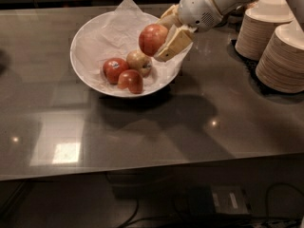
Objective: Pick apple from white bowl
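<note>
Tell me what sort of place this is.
Probably a café or kitchenette counter: grey countertop, stacked beige bowls, white paper-lined fruit bowl. The gripper holds the large red-yellow apple above it.

red-yellow apple (pixel 152 38) in beige tool (pixel 161 38) over white bowl (pixel 77 68)

Shot from above near edge of dark glossy desk (pixel 190 127), facing far edge; beige-padded gripper (pixel 164 34) clasping round red-yellow apple (pixel 151 38) by far edge.

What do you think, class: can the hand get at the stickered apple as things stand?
Probably not: the hand, above the right side of the bowl, is full, gripping the big apple. The stickered apple lies uncovered below.
</note>
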Controlling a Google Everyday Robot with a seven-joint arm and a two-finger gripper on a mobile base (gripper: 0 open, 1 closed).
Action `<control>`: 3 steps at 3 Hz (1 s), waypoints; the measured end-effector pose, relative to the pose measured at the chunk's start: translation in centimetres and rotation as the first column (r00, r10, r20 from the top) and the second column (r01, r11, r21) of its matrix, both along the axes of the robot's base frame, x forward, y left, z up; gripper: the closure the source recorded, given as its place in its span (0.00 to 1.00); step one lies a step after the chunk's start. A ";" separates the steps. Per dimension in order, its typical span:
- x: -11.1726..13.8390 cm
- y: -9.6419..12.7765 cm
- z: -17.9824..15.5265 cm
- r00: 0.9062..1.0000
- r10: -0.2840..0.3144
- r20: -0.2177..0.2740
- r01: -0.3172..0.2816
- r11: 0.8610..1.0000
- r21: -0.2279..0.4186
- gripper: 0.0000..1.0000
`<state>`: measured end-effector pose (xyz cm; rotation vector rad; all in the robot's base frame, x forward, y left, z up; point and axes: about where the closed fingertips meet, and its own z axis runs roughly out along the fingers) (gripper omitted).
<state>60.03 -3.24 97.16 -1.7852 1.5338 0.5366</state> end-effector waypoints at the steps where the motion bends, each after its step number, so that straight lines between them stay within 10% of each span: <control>1: 0.0 0.0 0.0 1.000 0.000 0.000 0.000 1.000 0.000 0.57; 3: 0.0 0.0 0.0 1.000 0.000 0.000 0.000 1.000 0.000 0.11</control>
